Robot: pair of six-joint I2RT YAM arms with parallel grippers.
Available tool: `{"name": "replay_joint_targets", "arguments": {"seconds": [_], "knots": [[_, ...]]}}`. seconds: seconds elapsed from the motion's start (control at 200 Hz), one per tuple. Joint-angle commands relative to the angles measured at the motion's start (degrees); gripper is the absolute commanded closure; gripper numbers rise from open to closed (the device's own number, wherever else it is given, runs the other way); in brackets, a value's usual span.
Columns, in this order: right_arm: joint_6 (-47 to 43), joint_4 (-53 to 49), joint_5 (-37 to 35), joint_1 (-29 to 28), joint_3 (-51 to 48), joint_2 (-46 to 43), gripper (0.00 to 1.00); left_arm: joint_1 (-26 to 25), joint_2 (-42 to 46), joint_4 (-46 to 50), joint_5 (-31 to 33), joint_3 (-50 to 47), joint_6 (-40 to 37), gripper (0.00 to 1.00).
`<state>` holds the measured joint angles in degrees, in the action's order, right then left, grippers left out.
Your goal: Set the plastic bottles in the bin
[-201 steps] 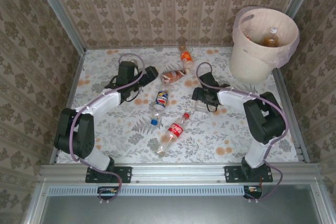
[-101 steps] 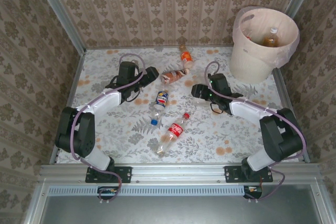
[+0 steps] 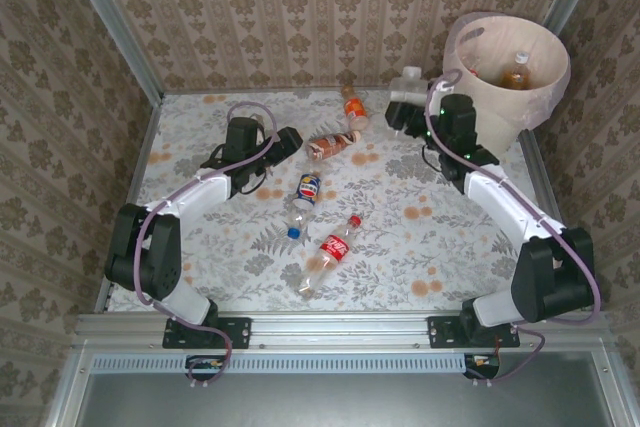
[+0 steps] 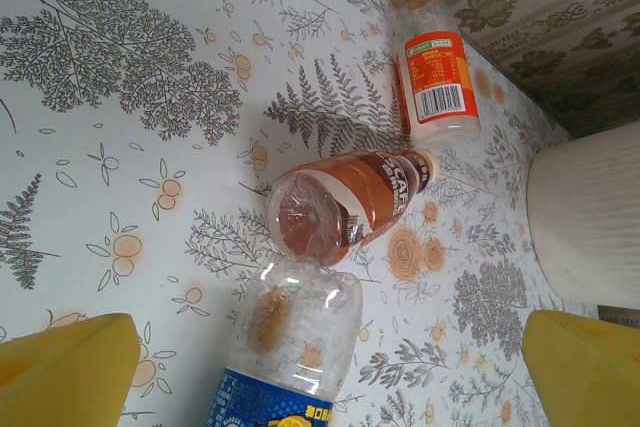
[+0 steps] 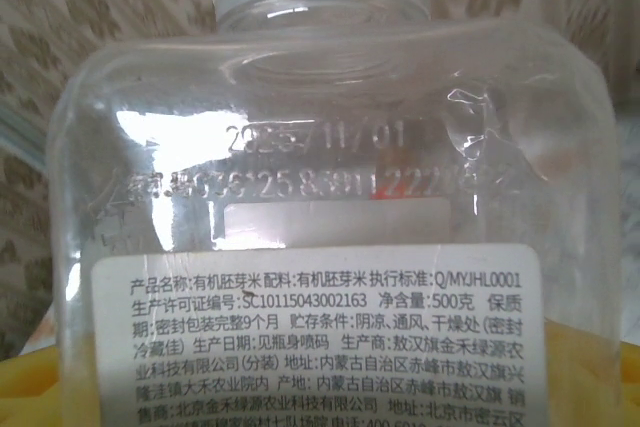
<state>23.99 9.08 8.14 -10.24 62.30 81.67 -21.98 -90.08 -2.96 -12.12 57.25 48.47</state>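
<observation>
My right hand [image 3: 403, 107] is clamped on a clear bottle [image 3: 407, 85] just left of the bin [image 3: 478, 119], upper right, which holds one amber bottle [image 3: 517, 71]. My left hand [image 3: 288, 137] gapes apart; four bottles [image 3: 335, 244] lie on the worktop [image 3: 450, 237].

I count six bottles. Four lie on the table [image 3: 450, 247]: an orange-labelled bottle [image 3: 352, 105] by the far edge, a brown bottle [image 3: 333, 144] just nearer, then a blue-labelled bottle [image 3: 305, 195] and a red-labelled bottle [image 3: 330, 247] toward the middle. The fifth, a clear bottle [image 3: 407, 85], is clamped in my right claw [image 3: 402, 107]. The sixth bottle [image 3: 516, 70] sits in the one bin [image 3: 480, 117] at the far right corner.
</observation>
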Motion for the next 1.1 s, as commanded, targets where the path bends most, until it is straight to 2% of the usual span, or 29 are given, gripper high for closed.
{"name": "replay_joint_targets", "arguments": {"seconds": [0.0,0.28,0.52,0.67,0.775,0.835,0.915,0.98,0.995,1.095], "knots": [[-3.71,1.07,-0.53,2.33,5.02,-1.6,0.42,0.25,2.42,0.31,0.76,-0.6,0.22,0.0],[-5.86,8.5,-6.59,6.88,11.95,-0.06,0.4,0.27,3.01,0.35,1.04,-1.04,0.27,0.0],[-6.9,11.34,-13.56,13.2,18.12,5.39,0.41,0.31,4.63,1.5,2.13,-1.37,-0.46,0.0],[-4.09,9.12,-12.6,18.76,23.54,9.98,0.4,0.33,5.18,1.75,2.69,-1.8,-0.63,0.0],[-7.8,4.5,-17.6,19.78,26.31,12.72,0.39,0.32,5.14,1.78,2.5,-1.8,-0.52,0.0],[-10.49,-0.14,-20.01,20.12,28.83,14.35,0.33,0.27,5.2,1.8,2.58,-1.8,-0.48,0.0],[-12.49,-9.15,-19.5,20.8,33.35,16.49,0.13,0.29,5.07,1.79,2.71,-1.64,-0.46,0.0],[-13.45,-13.07,-19.84,20.93,34.55,17.0,0.06,0.35,4.85,1.89,2.63,-1.49,-0.39,0.0],[-13.63,-13.28,-19.83,20.96,34.49,16.84,0.01,0.32,4.8,1.84,2.63,-1.45,-0.39,0.0],[-13.79,-13.68,-21.35,20.91,33.66,15.8,0.0,0.26,4.27,1.85,2.37,-1.1,-0.22,0.0]]}}
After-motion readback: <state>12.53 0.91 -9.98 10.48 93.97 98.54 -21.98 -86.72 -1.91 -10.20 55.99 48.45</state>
